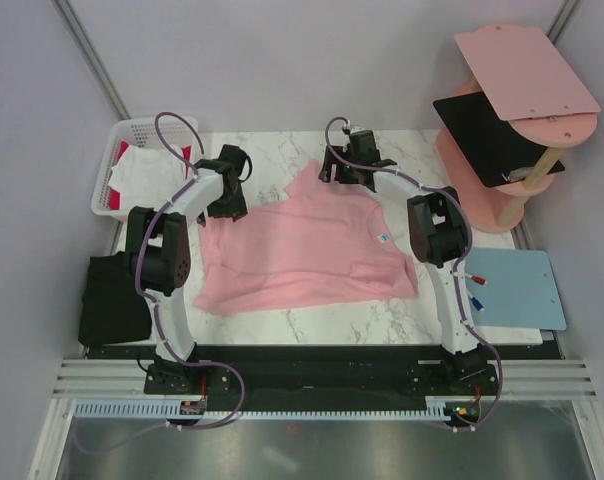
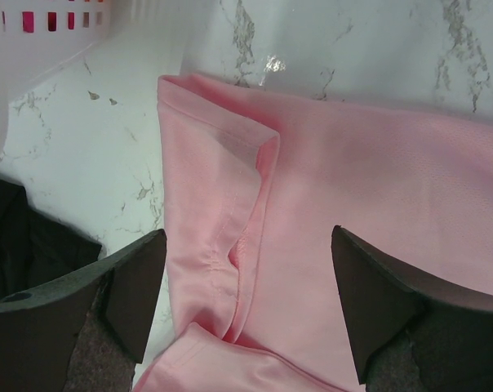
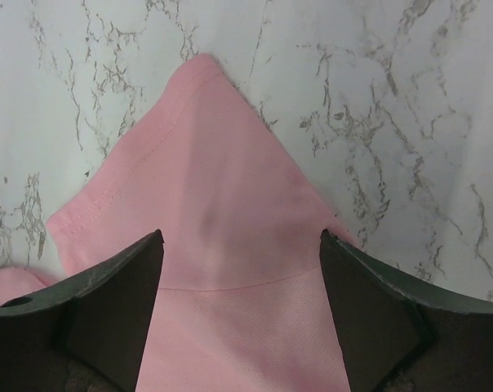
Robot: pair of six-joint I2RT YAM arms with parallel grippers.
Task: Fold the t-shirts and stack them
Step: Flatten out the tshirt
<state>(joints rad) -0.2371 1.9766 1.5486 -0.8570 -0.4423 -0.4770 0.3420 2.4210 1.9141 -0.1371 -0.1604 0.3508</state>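
I see the light pink cloth t-shirt (image 1: 307,250) lying spread on the white marble-patterned table (image 1: 382,320), between my two arms and reaching toward the far edge.

The left gripper (image 1: 227,190) is over the shirt's far left corner. In the left wrist view its dark fingers (image 2: 132,286) stand wide apart. A turned-over corner of the bottom hem lies under the gap, and the shirt's outer edge runs just inside the left-hand finger. I cannot tell whether the tips touch the cloth.

The right gripper (image 1: 344,162) is at the far middle point of the shirt. Its jaws are also spread. Pink cloth fills the space between them, and a pointed corner reaches out ahead onto bare marble.

A black cloth garment (image 1: 112,295) lies at the table's left edge. White and red cloth pieces (image 1: 142,165) sit in the white plastic slotted basket (image 1: 117,150) at the far left.
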